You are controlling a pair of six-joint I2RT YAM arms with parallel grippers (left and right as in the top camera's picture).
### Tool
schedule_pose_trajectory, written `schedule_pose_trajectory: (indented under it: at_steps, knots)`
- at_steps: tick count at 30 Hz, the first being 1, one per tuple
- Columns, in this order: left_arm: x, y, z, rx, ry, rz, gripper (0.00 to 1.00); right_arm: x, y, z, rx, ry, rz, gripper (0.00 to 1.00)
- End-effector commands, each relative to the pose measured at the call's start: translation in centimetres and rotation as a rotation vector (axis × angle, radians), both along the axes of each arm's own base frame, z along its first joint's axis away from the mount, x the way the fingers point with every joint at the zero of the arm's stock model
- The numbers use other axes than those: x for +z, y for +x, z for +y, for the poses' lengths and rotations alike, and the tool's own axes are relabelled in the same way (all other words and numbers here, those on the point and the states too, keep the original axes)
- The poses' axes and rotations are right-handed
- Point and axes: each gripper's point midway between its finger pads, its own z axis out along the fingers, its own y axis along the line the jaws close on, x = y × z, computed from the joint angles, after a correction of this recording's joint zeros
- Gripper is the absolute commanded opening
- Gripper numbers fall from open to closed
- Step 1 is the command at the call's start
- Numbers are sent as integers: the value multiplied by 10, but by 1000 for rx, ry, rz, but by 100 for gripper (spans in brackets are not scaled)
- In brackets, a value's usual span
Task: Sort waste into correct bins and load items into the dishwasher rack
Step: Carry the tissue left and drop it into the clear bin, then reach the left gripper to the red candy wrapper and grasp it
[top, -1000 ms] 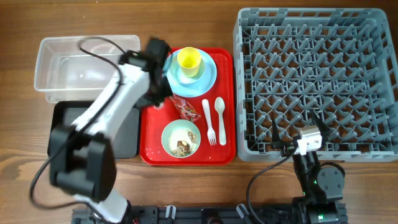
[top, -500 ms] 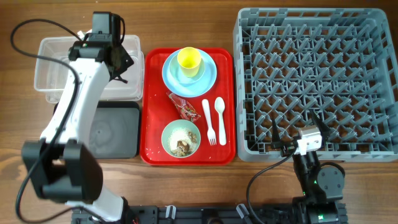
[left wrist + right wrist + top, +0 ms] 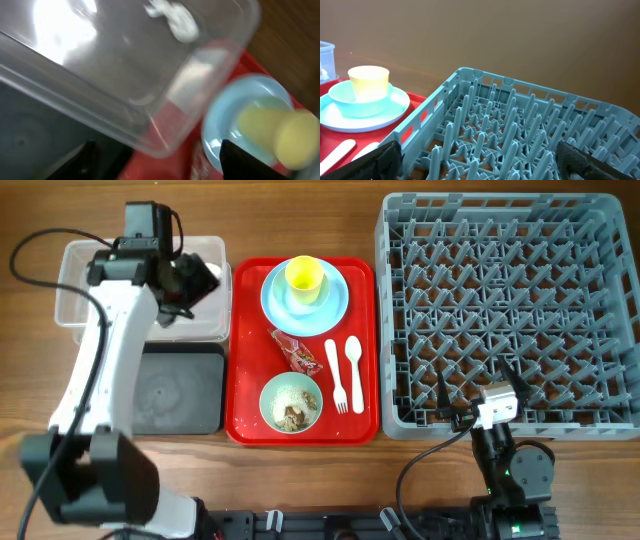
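Observation:
My left gripper [image 3: 192, 280] hangs over the right end of the clear tub [image 3: 95, 285], jaws open and empty. In the left wrist view the left gripper [image 3: 160, 154] looks down at a crumpled white tissue [image 3: 176, 19] lying loose inside the tub [image 3: 100, 75]. The red tray [image 3: 245, 395] carries a yellow cup [image 3: 304, 277] on a blue plate [image 3: 335, 300], a red wrapper [image 3: 297, 352], a white fork [image 3: 335, 375] and spoon [image 3: 354, 368], and a green bowl [image 3: 291, 402] with food scraps. My right gripper [image 3: 480, 405] rests open at the grey rack's [image 3: 510, 300] front edge.
The black tray [image 3: 180, 390] lies in front of the tub, left of the red tray. In the right wrist view the right gripper [image 3: 480, 161] faces the rack's upright pegs [image 3: 520, 135], with the cup [image 3: 368, 82] and plate [image 3: 395, 107] at left.
My left arm swung from the red tray leftward to the clear tub and its jaws opened. The white tissue now lies in the tub. The right arm has not moved.

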Motion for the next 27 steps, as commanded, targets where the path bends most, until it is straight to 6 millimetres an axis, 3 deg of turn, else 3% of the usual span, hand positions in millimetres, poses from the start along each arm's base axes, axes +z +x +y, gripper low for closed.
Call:
schedule_pose_trajectory:
  at_steps: [1,6,13,15,16,27]
  knots:
    - [11,-29,-73,-175,-211,60,68,2,0,1,8,-4,-11,100]
    - [-33,-64,-123,-325,-80,167,47,2,0,1,7,-4,-10,100]
    - [-87,-89,-157,-259,56,144,49,2,0,1,7,-4,-10,100]
    - [-95,-90,-157,-240,90,117,63,2,0,1,8,-4,-11,100]
    - [-98,-88,-156,-238,105,100,63,2,0,1,7,-4,-11,100]
    - [-112,-76,-154,-222,110,18,56,2,0,1,7,-4,-11,100]
